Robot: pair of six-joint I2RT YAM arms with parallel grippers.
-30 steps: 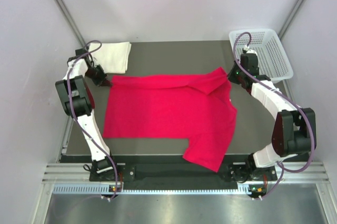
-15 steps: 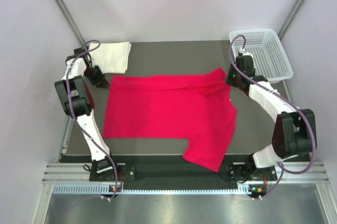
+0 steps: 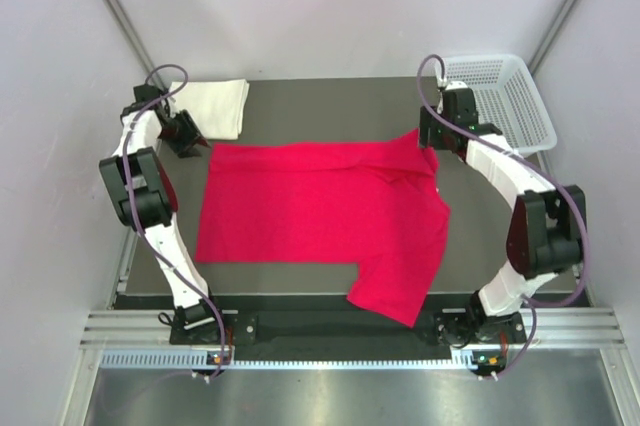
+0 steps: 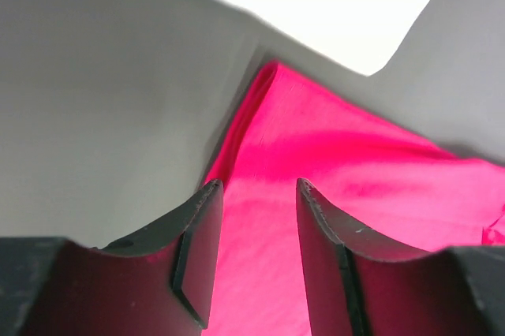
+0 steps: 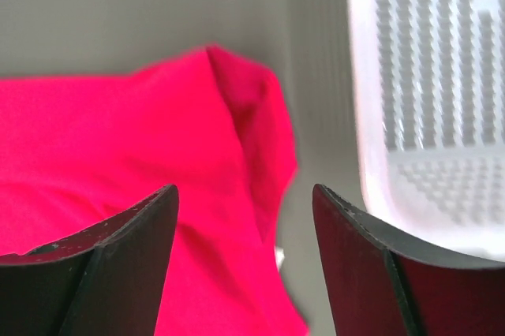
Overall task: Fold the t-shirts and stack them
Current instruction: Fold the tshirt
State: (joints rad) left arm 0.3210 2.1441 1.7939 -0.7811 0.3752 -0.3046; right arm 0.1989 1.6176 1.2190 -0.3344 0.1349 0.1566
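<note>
White mesh basket (image 3: 515, 106) sits at the far right corner of a dark grey table (image 3: 330, 106).

The plastic basket is rectangular with a smooth rim and gridded walls and floor, and its long side runs roughly along the table's right edge. Pale walls (image 3: 330, 6) close in the table at the back and both sides. Slim metal posts slant up at the far left (image 3: 115, 11) and far right (image 3: 570, 6). A slotted aluminium rail (image 3: 340, 358) lines the near edge, and a brushed metal sheet (image 3: 340, 396) lies in front of it.
</note>
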